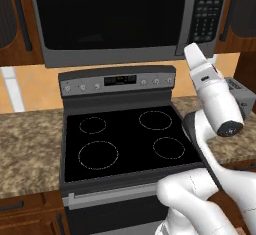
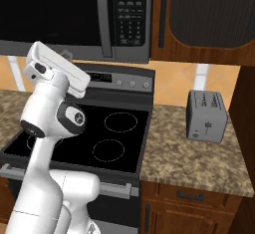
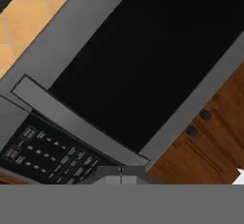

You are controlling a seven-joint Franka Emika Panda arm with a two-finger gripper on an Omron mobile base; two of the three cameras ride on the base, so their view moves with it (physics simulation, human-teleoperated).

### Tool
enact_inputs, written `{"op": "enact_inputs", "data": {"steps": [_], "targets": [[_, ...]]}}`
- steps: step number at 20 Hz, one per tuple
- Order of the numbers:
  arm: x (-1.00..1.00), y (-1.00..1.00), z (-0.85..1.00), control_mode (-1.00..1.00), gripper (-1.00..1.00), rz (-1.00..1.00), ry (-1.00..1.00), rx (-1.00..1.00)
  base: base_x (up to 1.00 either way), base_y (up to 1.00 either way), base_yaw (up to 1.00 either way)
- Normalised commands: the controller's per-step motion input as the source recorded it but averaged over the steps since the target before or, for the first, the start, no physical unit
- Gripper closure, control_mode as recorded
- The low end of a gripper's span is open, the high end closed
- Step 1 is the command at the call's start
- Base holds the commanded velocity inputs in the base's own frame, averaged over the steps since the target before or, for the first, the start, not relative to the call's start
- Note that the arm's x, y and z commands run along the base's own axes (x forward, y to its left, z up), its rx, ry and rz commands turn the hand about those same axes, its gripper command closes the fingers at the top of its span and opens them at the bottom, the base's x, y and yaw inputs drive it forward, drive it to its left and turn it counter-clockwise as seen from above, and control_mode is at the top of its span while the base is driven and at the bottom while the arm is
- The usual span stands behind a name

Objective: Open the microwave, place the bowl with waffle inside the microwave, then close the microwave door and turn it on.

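Note:
The microwave hangs above the stove, and its microwave door of black glass is closed. The long grey handle runs down the door's right side, with the keypad beside it. My gripper points at the microwave's front, toward the door glass and handle, shut with nothing between its fingers. From the right side the gripper sits to the left of the handle. The hand view looks close at the door glass, handle and keypad, with the gripper at the bottom. The bowl and waffle are out of view.
A black-topped stove with several burner rings lies under the arm. A grey toaster stands on the speckled counter to the right. Brown wooden cabinets flank the microwave.

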Motion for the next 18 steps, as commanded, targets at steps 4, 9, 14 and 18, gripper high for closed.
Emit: {"op": "enact_inputs", "data": {"steps": [4, 9, 14, 18], "targets": [[-0.44, -0.93, 0.43, -1.0, 1.0, -0.13, 0.53, 0.37, 0.0, 0.0, 0.0], [-0.6, -0.79, 0.04, -1.0, 1.0, -0.01, 0.3, 0.24, 0.0, 0.0, 0.0], [-0.58, -0.24, 0.13, -1.0, 1.0, 0.22, 0.19, 0.2, 0.0, 0.0, 0.0], [-0.12, 0.0, 0.0, -1.0, 1.0, 0.37, 0.22, 0.29, 0.0, 0.0, 0.0]]}}
